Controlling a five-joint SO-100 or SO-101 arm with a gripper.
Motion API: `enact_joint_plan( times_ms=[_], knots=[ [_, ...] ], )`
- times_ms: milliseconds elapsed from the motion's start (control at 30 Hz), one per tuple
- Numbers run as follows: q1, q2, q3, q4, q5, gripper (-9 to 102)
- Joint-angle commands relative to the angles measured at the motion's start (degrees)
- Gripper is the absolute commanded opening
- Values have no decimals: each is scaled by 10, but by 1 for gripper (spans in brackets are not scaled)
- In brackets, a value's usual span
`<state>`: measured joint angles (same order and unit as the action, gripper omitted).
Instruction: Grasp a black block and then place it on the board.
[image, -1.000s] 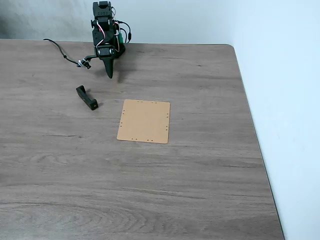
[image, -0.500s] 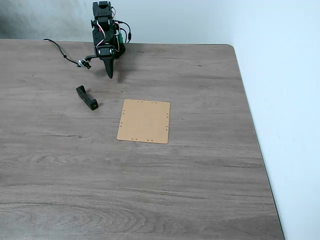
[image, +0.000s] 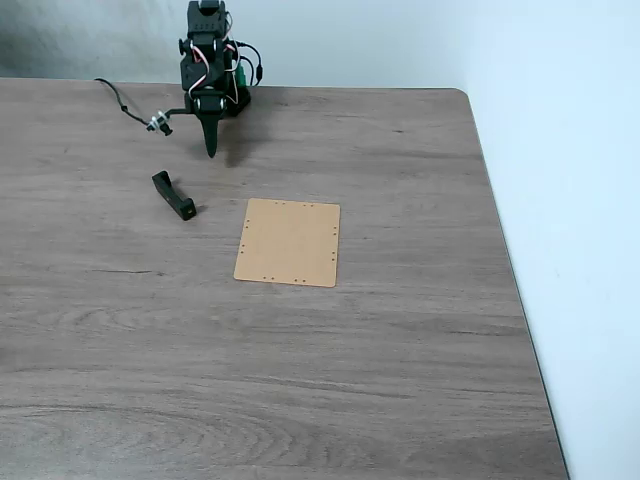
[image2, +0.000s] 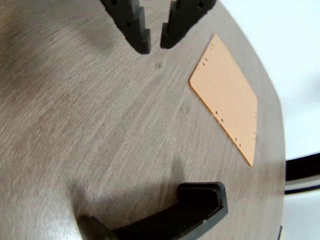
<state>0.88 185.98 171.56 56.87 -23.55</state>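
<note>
The black block (image: 173, 195) lies on the table, left of the tan board (image: 288, 242) and apart from it. My gripper (image: 211, 152) hangs point-down at the back of the table, behind the block and clear of it. In the wrist view the block (image2: 170, 217) lies at the bottom edge and the board (image2: 225, 97) at the right. The gripper (image2: 155, 46) comes in from the top; its fingers stand a narrow gap apart with nothing between them, above bare tabletop.
The grey wood-grain table (image: 400, 350) ends at a rounded corner at the back right. A cable (image: 125, 108) trails left from the camera beside the gripper. Wide bare tabletop lies in front of the board.
The arm has swung slightly to the left in the fixed view, so the gripper tip now points nearer the block. Block and board have not moved.
</note>
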Motion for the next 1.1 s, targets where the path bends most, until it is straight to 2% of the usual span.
enact_joint_plan(
  times_ms=[0, 267, 433, 833, 1067],
  knots=[
    [13, -47, -70, 8, -40, 0],
    [43, -163, -162, 7, -178, 13],
    [62, -206, -180, 9, -305, 18],
    [91, -353, -308, 1, -539, 20],
    [135, -496, -421, 17, -701, 21]
  ],
)
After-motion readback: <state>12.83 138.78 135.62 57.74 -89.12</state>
